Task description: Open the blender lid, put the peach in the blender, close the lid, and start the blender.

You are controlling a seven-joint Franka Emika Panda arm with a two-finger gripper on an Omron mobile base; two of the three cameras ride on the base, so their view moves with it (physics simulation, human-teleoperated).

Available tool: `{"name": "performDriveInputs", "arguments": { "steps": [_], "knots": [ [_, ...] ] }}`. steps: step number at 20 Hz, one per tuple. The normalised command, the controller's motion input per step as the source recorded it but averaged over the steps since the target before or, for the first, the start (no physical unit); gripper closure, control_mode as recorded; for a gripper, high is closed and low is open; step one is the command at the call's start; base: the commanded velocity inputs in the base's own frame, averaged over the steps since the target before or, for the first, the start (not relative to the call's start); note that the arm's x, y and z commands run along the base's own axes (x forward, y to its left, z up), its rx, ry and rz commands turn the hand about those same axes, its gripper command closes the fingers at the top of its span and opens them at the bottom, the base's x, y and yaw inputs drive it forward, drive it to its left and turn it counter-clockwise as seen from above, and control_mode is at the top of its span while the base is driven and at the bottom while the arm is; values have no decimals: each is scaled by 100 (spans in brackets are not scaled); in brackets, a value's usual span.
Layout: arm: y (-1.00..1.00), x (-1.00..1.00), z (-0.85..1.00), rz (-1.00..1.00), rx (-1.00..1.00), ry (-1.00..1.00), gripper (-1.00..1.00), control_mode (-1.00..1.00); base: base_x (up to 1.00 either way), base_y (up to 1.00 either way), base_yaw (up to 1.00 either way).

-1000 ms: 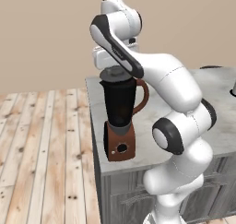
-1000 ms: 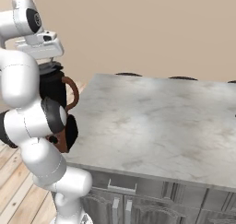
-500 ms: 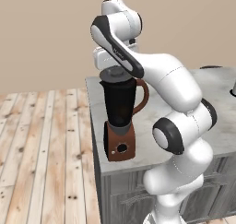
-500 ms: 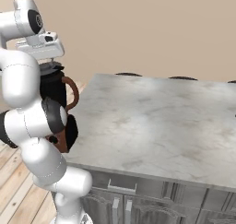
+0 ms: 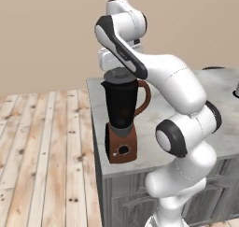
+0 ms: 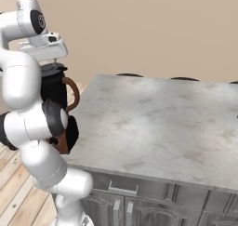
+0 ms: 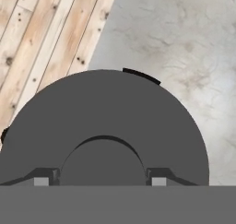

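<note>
The gripper (image 7: pixel 102 181) sits directly over the blender lid (image 7: pixel 106 126), fingers (image 7: pixel 42 178) flanking its central knob, apparently pinching it. The lid appears held just above the blender (image 5: pixel 122 123), at the counter (image 6: pixel 158 122) edge.

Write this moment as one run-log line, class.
stage: lid replacement | gripper: jaws either side of the knob of the blender lid | blender: near counter corner | lid: at jar rim
</note>
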Motion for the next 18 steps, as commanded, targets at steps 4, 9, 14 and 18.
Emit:
{"name": "performDriveInputs", "arguments": {
  "steps": [4, 9, 14, 18],
  "knots": [
    [-21, -10, 0, 2, 0, 0, 100, -100, 0, 0, 0],
    [1, -17, 0, 1, 0, 0, 100, -100, 0, 0, 0],
    [17, -10, -3, 3, 0, 0, 100, -100, 0, 0, 0],
    [21, 0, -3, 9, 0, 0, 100, -100, 0, 0, 0]
  ]
}}
